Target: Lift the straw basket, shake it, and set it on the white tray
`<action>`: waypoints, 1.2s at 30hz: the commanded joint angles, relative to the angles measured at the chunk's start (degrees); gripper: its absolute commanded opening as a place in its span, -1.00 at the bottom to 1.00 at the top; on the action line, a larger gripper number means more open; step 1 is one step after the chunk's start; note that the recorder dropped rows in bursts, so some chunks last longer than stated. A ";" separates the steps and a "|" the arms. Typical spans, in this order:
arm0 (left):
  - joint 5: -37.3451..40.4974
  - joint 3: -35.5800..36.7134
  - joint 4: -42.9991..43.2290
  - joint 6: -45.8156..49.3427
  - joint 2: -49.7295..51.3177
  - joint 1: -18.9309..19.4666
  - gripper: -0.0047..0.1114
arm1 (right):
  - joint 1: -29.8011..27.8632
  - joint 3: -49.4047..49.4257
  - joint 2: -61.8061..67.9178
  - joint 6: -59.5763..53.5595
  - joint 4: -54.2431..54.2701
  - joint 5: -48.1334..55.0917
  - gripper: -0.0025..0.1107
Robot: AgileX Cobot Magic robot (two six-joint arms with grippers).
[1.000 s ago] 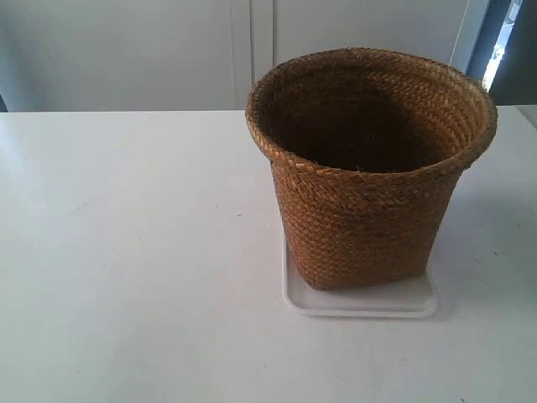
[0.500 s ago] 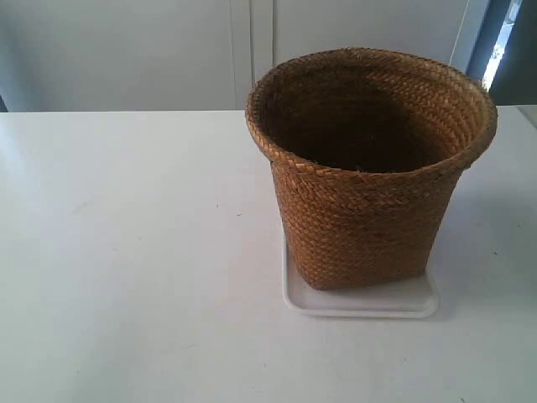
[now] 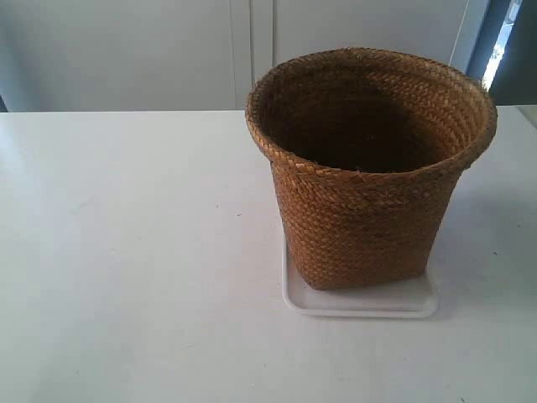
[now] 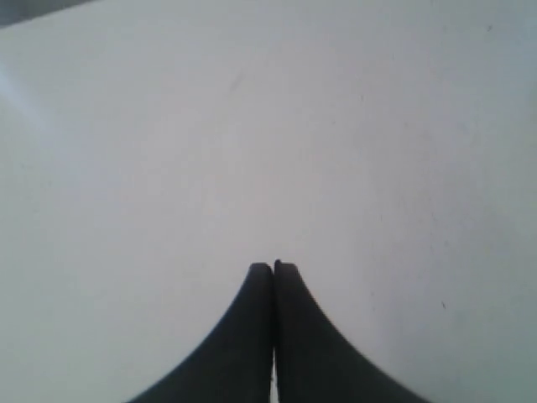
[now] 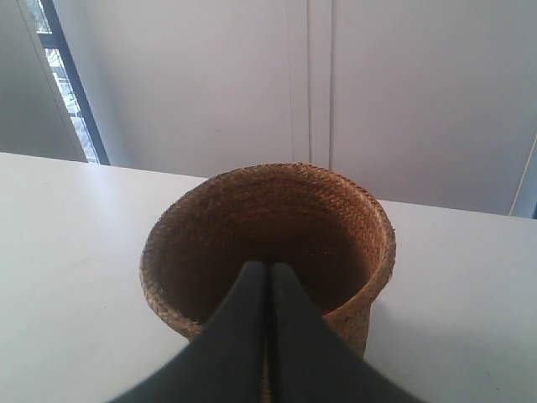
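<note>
The golden-brown straw basket [image 3: 369, 210] stands upright on the white tray [image 3: 361, 302], right of the table's middle in the exterior view. Neither arm appears in that view. In the right wrist view the same straw basket [image 5: 336, 210] sits in front of my right gripper [image 5: 268, 267], whose dark fingers are shut with nothing between them and lie before the basket's dark opening, apart from its rim. My left gripper [image 4: 273, 267] is shut too and looks down on bare white table, away from the basket.
The white table [image 3: 126, 252] stretches wide to the left of the basket in the exterior view. Pale wall panels [image 3: 168, 50] stand behind it, with a window strip [image 3: 503, 42] at the far right.
</note>
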 commanded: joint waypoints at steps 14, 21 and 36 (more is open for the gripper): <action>-0.72 6.99 -1.59 0.03 -13.44 0.02 -0.92 | -0.06 0.44 -0.20 0.26 0.00 -0.83 -0.96; -0.71 6.99 -1.48 0.03 -13.44 0.02 -0.92 | -0.06 0.44 -0.25 0.26 -0.13 -0.83 -0.96; -0.60 6.99 -1.48 0.03 -13.44 0.02 -0.92 | -0.06 0.44 -0.25 0.26 -0.13 -0.72 -0.96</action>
